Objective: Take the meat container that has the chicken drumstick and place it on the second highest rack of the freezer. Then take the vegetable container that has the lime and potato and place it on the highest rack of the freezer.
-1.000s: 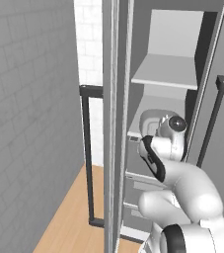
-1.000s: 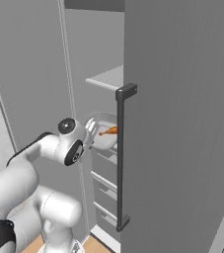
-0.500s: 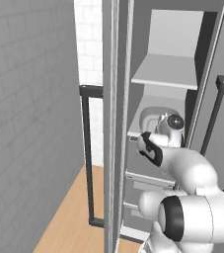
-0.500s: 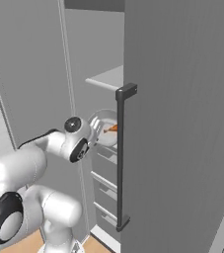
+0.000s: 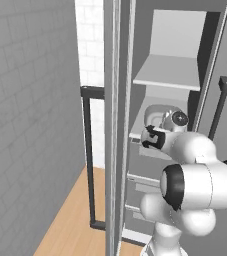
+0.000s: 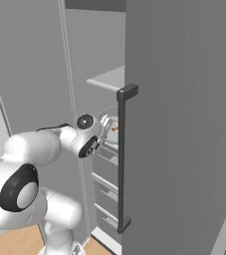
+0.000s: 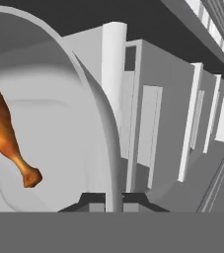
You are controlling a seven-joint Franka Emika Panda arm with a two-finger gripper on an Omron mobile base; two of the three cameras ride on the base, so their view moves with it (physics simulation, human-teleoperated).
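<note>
The meat container (image 7: 59, 123) is a pale round-walled tray with the orange-brown chicken drumstick (image 7: 5, 138) lying in it. My gripper (image 7: 113, 200) is shut on the tray's rim, one fingertip on each side of the wall. In the base views the meat container (image 5: 156, 113) (image 6: 108, 121) sits inside the open freezer (image 6: 184, 124), just above the second highest rack (image 5: 135, 135) and under the highest rack (image 5: 169, 72) (image 6: 106, 78). The gripper (image 5: 151, 134) (image 6: 103, 131) holds it from the front. The drumstick (image 6: 115, 128) peeks out beside the door edge. The vegetable container is out of view.
The freezer's door with its long black bar handle (image 6: 121, 159) stands close on the right of my arm. Grey drawers (image 5: 141, 184) (image 6: 104, 182) stack below the shelves. A black frame (image 5: 88, 150) and wooden floor (image 5: 70, 220) lie to the left.
The gripper has carried the container a little deeper into the freezer at the second shelf level. My elbow has swung up and closer to the cameras.
</note>
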